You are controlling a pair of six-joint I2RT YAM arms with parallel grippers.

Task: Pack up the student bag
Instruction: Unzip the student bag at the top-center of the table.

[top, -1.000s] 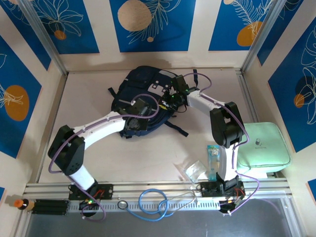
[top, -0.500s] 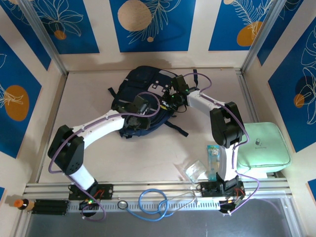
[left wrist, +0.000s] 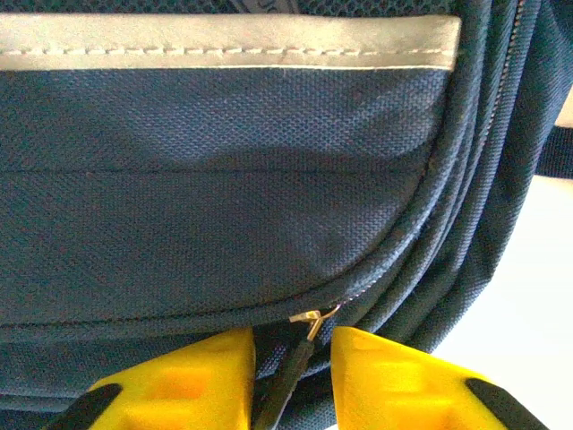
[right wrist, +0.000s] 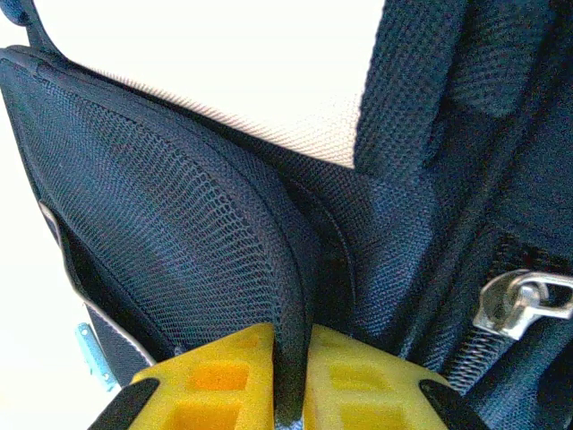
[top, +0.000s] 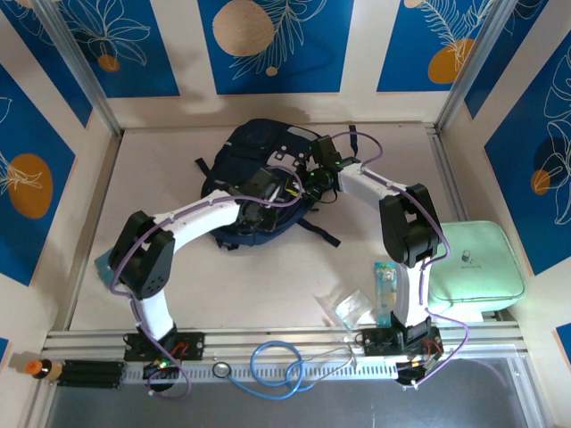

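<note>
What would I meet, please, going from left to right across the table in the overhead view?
Backpack → clear plastic packet → narrow blue-green packet → mint green case.

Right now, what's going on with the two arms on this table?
Both arms are working on the student bag, which lies at the far middle of the table. The right gripper is shut on a fold of the bag's dark mesh fabric. The left gripper has its jaws slightly apart on either side of a zip pull at the bag's edge, not clamped on it. The mint green case sits outside the bag on the table's right side.
</note>
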